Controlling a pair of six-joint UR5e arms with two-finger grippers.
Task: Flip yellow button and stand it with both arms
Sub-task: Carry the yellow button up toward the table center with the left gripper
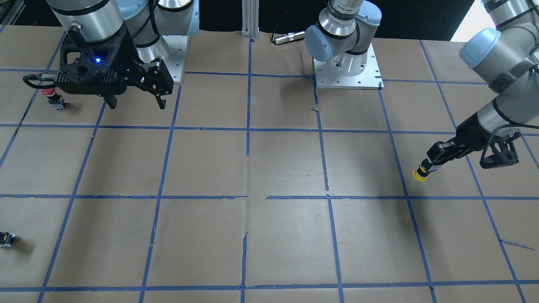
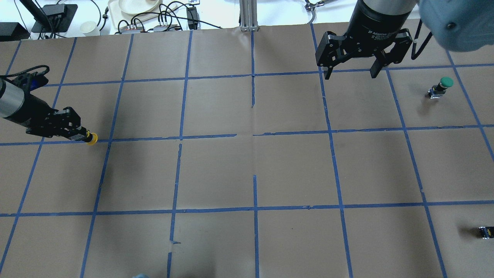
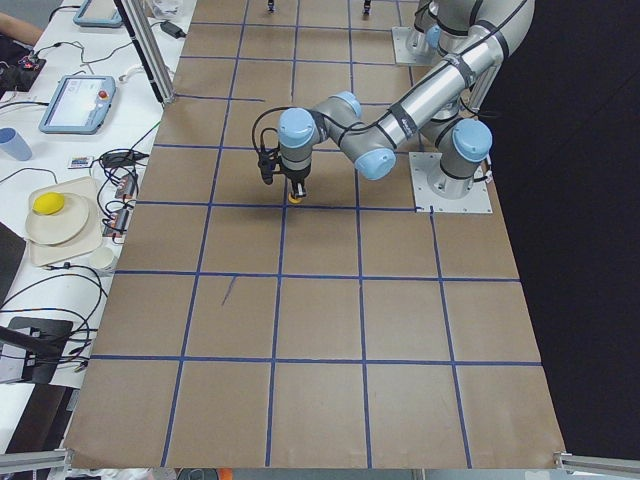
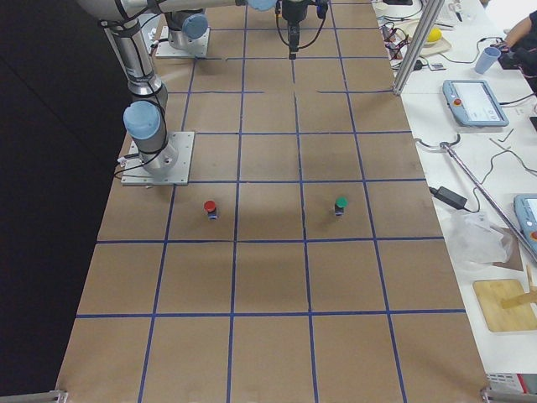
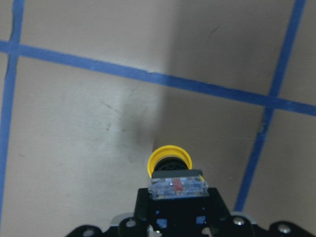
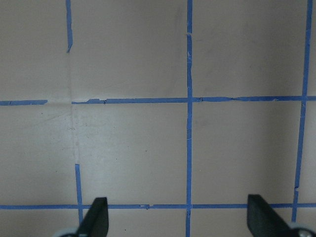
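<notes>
The yellow button is held by its grey-black contact block in my left gripper, at the table's left side. The gripper is tilted. The yellow cap points away from the fingers toward the paper, just above a blue tape line. It also shows in the front view, the left side view and the left wrist view. My right gripper is open and empty, high over the far right of the table. Its fingers frame bare paper in the right wrist view.
A green-capped button stands right of my right gripper. A red-capped button stands beside that gripper in the front view. Its block shows at the right edge of the top view, the cap out of frame. Brown paper with blue tape grid covers the table.
</notes>
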